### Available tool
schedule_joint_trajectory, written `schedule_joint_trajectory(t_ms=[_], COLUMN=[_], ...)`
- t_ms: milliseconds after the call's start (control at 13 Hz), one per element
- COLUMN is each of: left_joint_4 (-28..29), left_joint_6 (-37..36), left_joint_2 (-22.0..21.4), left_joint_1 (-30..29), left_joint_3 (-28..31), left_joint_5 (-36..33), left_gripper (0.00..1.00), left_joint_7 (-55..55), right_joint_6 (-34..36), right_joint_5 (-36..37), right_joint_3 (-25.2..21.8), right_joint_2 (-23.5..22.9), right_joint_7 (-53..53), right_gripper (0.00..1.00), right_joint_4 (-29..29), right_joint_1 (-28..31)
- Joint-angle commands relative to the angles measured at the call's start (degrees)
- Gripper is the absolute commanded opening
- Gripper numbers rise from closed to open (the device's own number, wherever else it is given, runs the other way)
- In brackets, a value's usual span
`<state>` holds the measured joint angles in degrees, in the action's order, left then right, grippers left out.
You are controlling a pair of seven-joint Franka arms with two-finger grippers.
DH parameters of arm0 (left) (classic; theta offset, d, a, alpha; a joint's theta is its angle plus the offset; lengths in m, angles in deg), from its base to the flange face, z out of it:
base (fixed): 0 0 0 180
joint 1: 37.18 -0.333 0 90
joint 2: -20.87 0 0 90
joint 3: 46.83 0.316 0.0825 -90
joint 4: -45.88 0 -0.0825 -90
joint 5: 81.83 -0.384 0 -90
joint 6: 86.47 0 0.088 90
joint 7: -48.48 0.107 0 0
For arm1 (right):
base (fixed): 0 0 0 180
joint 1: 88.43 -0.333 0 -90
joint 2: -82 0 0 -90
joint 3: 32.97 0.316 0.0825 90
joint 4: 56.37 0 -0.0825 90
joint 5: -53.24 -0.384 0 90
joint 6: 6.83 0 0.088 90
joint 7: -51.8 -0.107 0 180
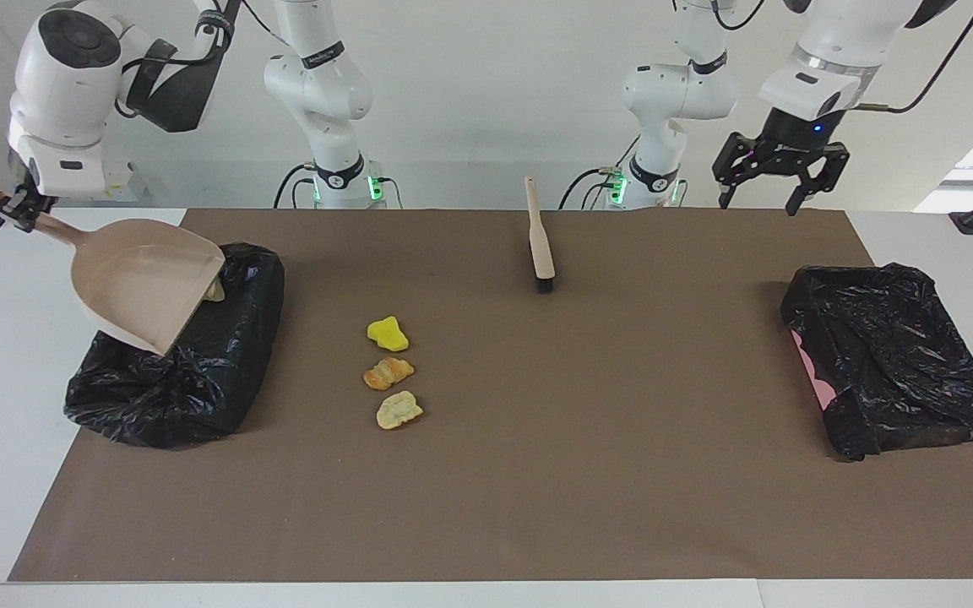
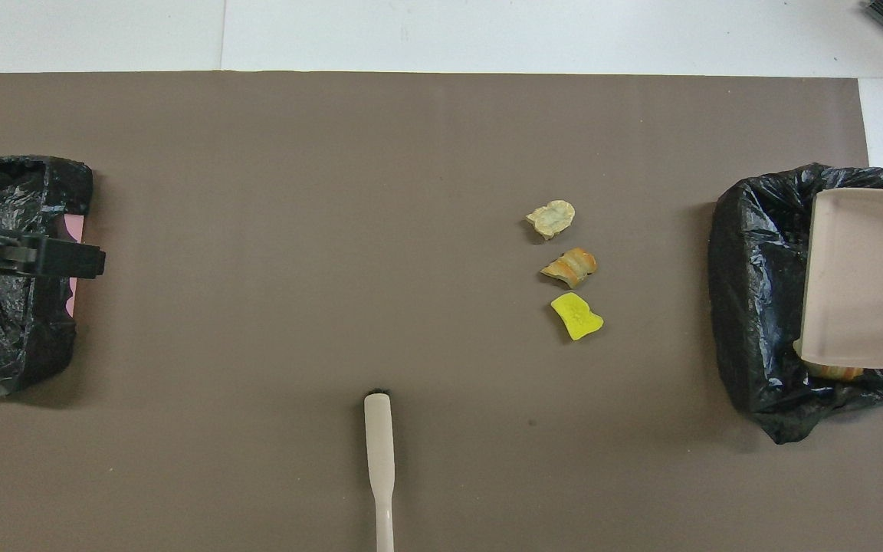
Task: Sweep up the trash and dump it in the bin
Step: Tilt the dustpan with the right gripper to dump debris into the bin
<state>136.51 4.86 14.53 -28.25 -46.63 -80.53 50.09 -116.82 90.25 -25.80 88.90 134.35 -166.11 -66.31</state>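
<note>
My right gripper (image 1: 18, 205) clamps the handle of the beige plastic dustpan (image 1: 144, 283), tipped over the black-bagged bin (image 1: 174, 380); one piece shows at its lip. Three yellow and golden trash pieces (image 1: 388, 371) remain unswept mid-mat. The beige brush (image 1: 540, 241) lies released. My left gripper (image 1: 778, 173) is open, still moving away.
</note>
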Motion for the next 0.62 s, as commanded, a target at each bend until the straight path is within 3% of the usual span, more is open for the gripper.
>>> schedule_joint_trajectory(t_ms=[0, 231, 539], left_joint_4=[-7.0, -12.1, -7.9], left_joint_6=[-4.8, -8.9, -8.5], left_joint_2=[3.7, 7.0, 2.9], left_joint_1=[-3.5, -5.8, -7.3], left_joint_3=[-0.3, -0.4, 0.1], left_joint_5=[-0.8, -0.8, -0.5], left_gripper=[1.00, 1.00, 1.00], left_joint_7=[4.6, 7.7, 10.1], right_joint_6=[2.8, 3.4, 4.2], right_joint_5=[-8.0, -13.1, -23.2], right_joint_3=[0.3, 0.3, 0.3], right_joint_2=[-0.2, -0.4, -4.4], right_joint_7=[-0.1, -7.2, -19.3], right_gripper=[0.00, 0.00, 0.00], right_joint_4=[-0.3, -2.5, -2.9], right_joint_1=[-1.6, -5.4, -10.2])
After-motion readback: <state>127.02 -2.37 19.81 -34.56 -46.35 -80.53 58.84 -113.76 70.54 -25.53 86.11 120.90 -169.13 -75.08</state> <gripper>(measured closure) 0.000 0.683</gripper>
